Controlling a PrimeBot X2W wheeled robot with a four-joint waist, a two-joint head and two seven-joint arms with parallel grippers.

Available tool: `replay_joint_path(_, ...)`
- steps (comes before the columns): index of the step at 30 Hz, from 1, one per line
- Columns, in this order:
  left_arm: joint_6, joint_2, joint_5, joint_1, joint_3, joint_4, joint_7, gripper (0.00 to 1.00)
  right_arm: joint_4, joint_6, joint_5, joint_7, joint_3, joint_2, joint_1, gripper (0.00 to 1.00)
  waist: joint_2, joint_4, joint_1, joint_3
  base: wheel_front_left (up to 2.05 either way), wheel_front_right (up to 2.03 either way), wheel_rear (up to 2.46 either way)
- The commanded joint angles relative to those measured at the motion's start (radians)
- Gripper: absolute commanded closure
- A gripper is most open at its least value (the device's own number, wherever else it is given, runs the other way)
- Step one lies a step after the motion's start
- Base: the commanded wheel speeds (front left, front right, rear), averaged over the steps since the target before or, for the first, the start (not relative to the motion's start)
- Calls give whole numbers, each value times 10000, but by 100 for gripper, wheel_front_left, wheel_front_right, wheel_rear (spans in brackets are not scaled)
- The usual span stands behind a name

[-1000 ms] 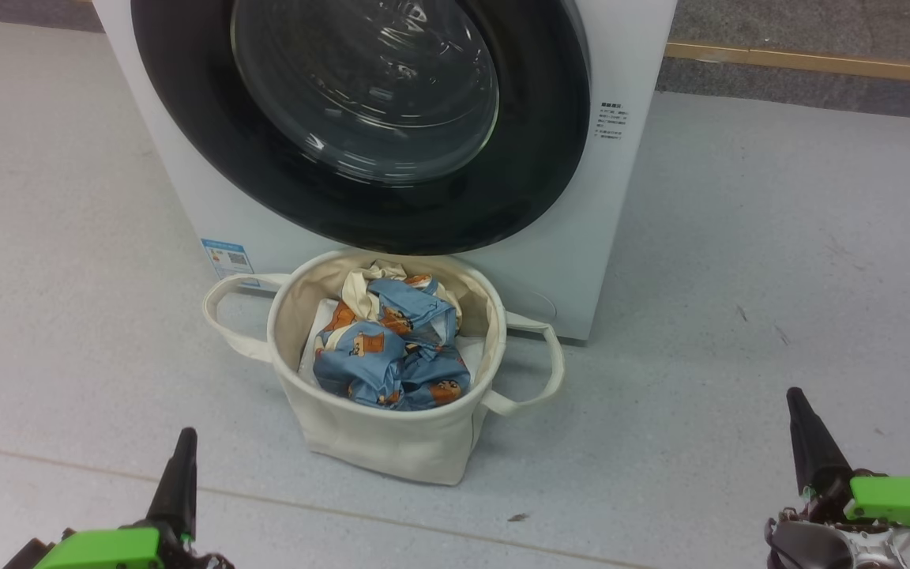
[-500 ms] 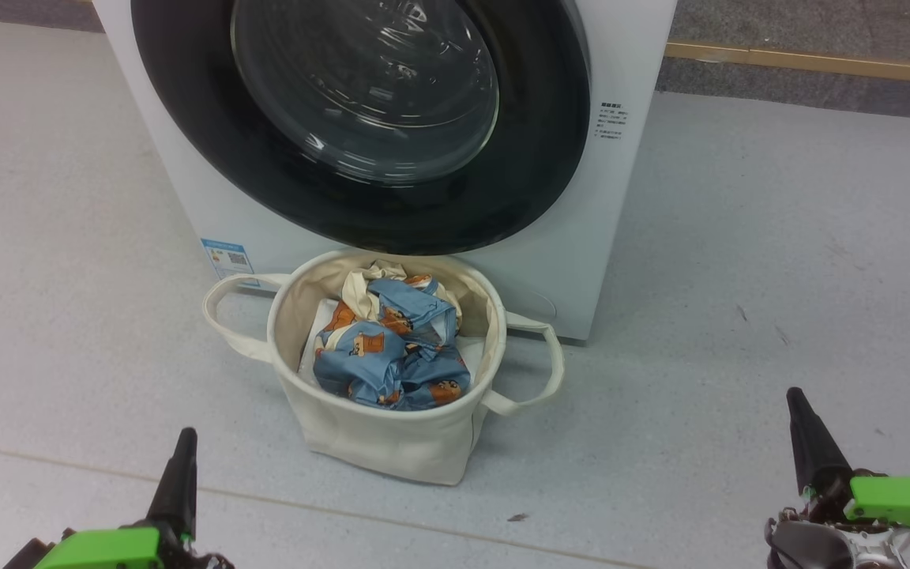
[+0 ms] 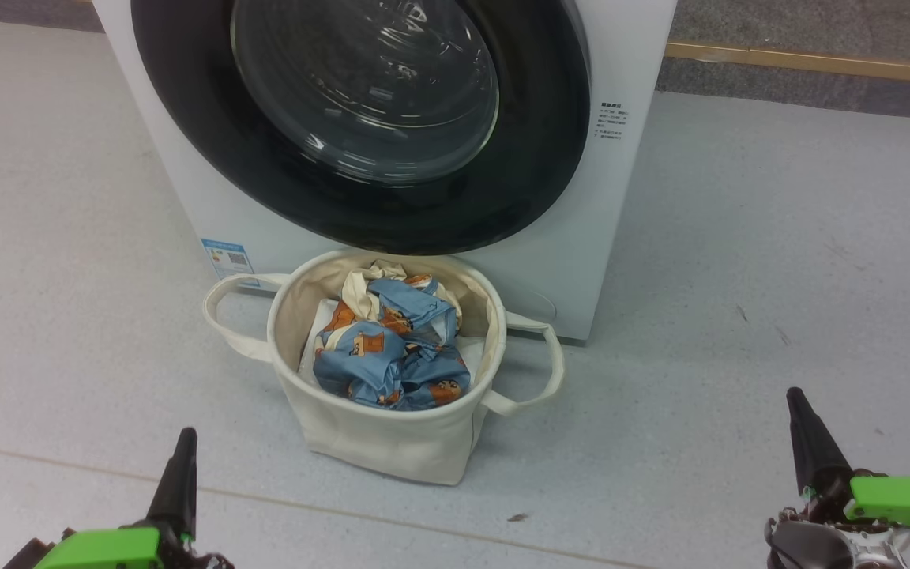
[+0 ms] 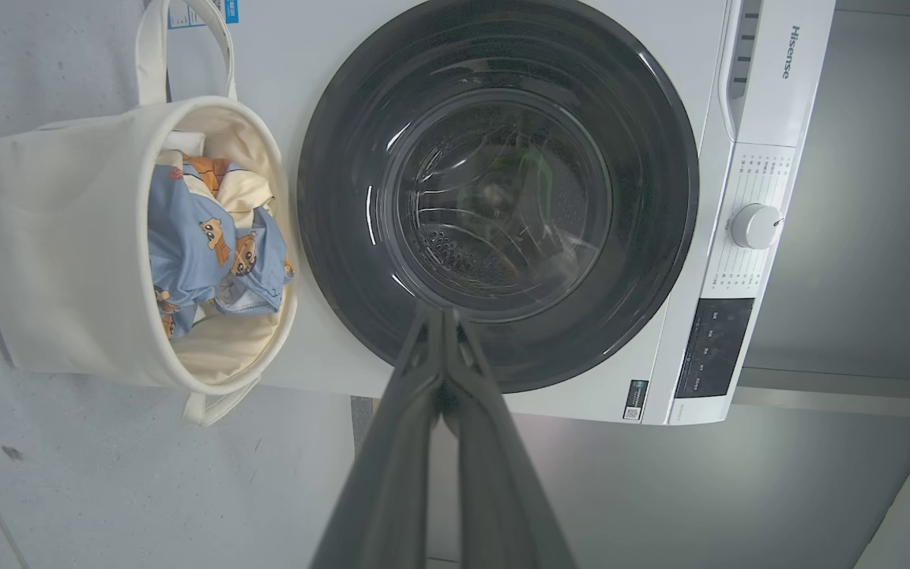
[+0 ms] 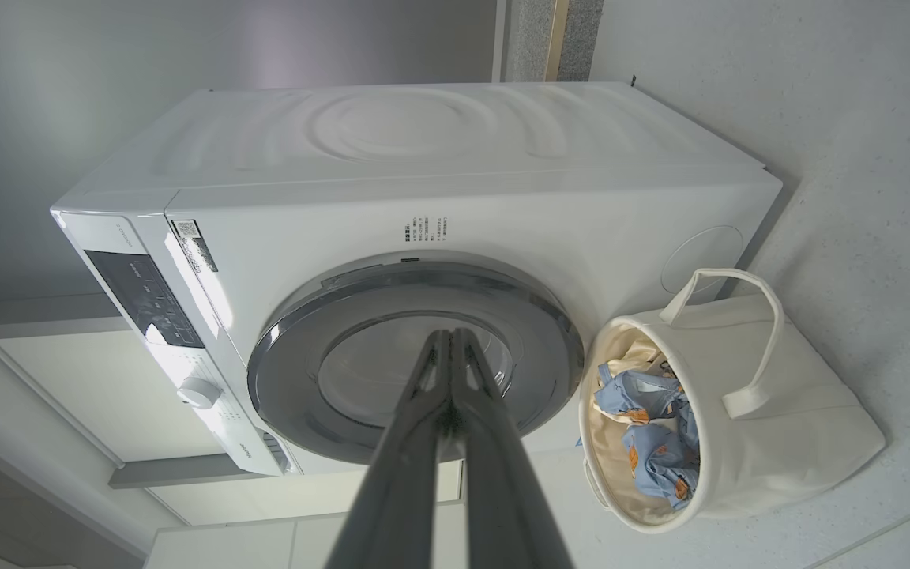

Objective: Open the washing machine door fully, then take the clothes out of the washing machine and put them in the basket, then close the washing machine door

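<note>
Clothes (image 3: 392, 348) of soft blue fabric printed with orange-brown bears, some cream showing, lie crumpled inside the round cream canvas basket (image 3: 380, 446). A plain white sheet (image 3: 472, 353) lies under them. The basket stands on the pale grey speckled floor (image 3: 739, 316) just in front of the white box-shaped washing machine (image 3: 629, 197), its two loop handles sticking out left and right. Its far rim sits below the lower edge of the large round door (image 3: 550, 166) with the glossy black rim and domed glass centre. That door lies flat against the machine's front, closed. A small blue label sticker (image 3: 227, 259) sits low on the machine's left (just beyond the left handle).

The left gripper (image 4: 439, 316) hangs at the near left, well apart from the basket, its two long dark fingers pressed together with nothing between them. The right gripper (image 5: 449, 336), at the near right, is the same: fingers together, empty.
</note>
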Motion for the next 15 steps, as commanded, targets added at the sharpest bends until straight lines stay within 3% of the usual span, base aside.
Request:
replay_joint_path(1,-71,58,-38,-244,341,-389,82,100,-380,2,58,74,189,-58,-154,100,-1,0,0,0,0,0,0)
replay_joint_path(15,-71,58,-38,-244,340,-389,82,100,-380,2,58,74,189,-58,-154,100,-1,0,0,0,0,0,0)
